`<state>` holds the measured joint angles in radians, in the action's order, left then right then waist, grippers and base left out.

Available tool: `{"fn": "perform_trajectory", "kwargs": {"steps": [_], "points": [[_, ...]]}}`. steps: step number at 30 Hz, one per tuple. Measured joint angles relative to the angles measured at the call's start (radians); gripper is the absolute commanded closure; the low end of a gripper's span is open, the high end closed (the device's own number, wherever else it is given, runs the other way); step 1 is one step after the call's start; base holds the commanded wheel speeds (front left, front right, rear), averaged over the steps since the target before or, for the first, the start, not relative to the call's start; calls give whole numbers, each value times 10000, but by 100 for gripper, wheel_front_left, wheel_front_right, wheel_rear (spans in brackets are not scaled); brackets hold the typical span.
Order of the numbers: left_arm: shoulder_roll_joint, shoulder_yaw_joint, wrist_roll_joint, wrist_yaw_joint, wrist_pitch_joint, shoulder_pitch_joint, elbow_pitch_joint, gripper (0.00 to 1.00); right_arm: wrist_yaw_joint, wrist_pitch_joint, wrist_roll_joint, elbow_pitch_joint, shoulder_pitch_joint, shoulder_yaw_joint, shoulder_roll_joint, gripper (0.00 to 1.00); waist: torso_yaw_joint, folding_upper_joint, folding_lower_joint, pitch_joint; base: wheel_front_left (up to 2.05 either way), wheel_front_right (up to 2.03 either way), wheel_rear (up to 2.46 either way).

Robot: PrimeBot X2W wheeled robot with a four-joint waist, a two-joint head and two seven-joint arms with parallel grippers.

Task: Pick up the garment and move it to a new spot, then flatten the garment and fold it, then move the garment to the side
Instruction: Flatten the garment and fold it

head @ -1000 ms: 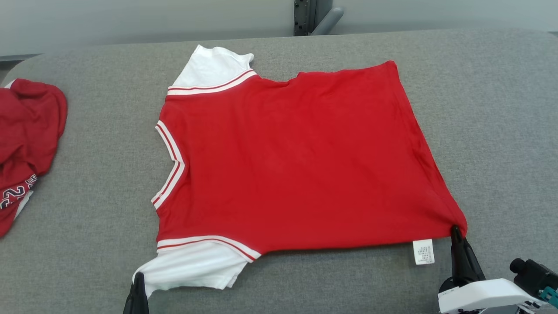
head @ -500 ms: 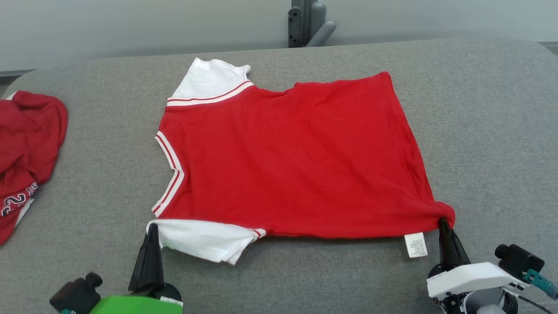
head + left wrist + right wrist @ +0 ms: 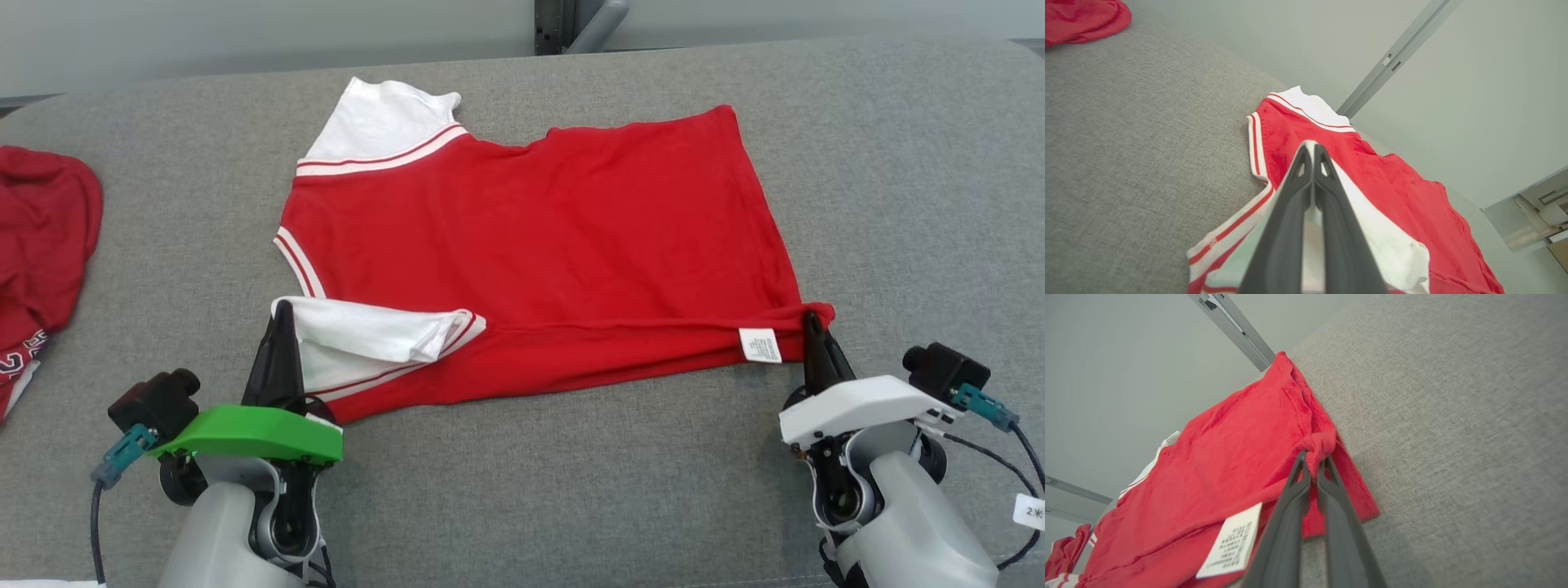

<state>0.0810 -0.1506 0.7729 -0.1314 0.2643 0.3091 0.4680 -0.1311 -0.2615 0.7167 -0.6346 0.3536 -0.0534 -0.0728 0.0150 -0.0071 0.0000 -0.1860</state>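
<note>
While the red garment [image 3: 539,237] lies across the middle of the grey padded table [image 3: 914,180], your left gripper [image 3: 282,307] pinches its near white sleeve [image 3: 367,335], which is folded onto the red body. Your right gripper [image 3: 810,317] is clamped on the near hem corner, beside the care label [image 3: 760,345]. A second red garment [image 3: 41,220], seemingly crumpled, sits far left.

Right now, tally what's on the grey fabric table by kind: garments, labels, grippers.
Garments: 2 (flat red knit shirt with white sleeves; crumpled red cloth garment at the left edge)
Labels: 1 (white printed care label on the shirt's near edge)
Grippers: 2 (left gripper and right gripper, both shut on the shirt)
Total: 5
</note>
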Motion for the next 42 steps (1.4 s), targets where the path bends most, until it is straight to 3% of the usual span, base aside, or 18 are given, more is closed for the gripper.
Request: {"fn": "perform_trajectory", "kwargs": {"steps": [4,10,16,18,19,20,21,23,32,42], "points": [[-90,257,-180,0,0,755,794,100,0,-2,-140,-1214,1223,-222,27,100,-55,0,0,-335,0,0,0],[-132,696,-489,-2,0,1169,926,100,0,-2,-184,-1668,1825,-393,94,100,-50,0,0,-452,0,0,0],[-211,727,-819,0,0,1412,1611,100,0,-2,-272,-2130,2188,-570,176,53,-84,0,0,-454,0,0,0],[-228,723,-857,0,0,1534,1718,100,0,-2,-322,-2150,2279,-533,194,7,-93,0,0,-444,0,0,0],[-228,723,-857,0,0,1534,1718,100,0,-2,-322,-2150,2279,-533,194,0,-93,0,0,-444,0,0,0],[-238,732,-859,0,0,1581,1718,91,0,-2,-339,-2123,2311,-500,201,0,-98,0,0,-442,0,0,0],[-245,750,-867,0,0,1628,1703,68,0,-2,-341,-2052,2329,-462,209,0,-102,0,0,-441,0,0,0],[-249,757,-874,0,0,1702,1618,0,0,-4,-372,-1871,2345,-418,207,0,-112,0,0,-431,0,0,0],[-290,324,-385,0,0,1627,892,0,0,-4,-884,-813,2205,-295,222,0,-144,0,0,-338,0,0,0],[-59,617,-247,0,0,-319,-8,0,0,-4,-2604,1032,717,821,230,0,-83,0,0,-65,0,0,0]]}}
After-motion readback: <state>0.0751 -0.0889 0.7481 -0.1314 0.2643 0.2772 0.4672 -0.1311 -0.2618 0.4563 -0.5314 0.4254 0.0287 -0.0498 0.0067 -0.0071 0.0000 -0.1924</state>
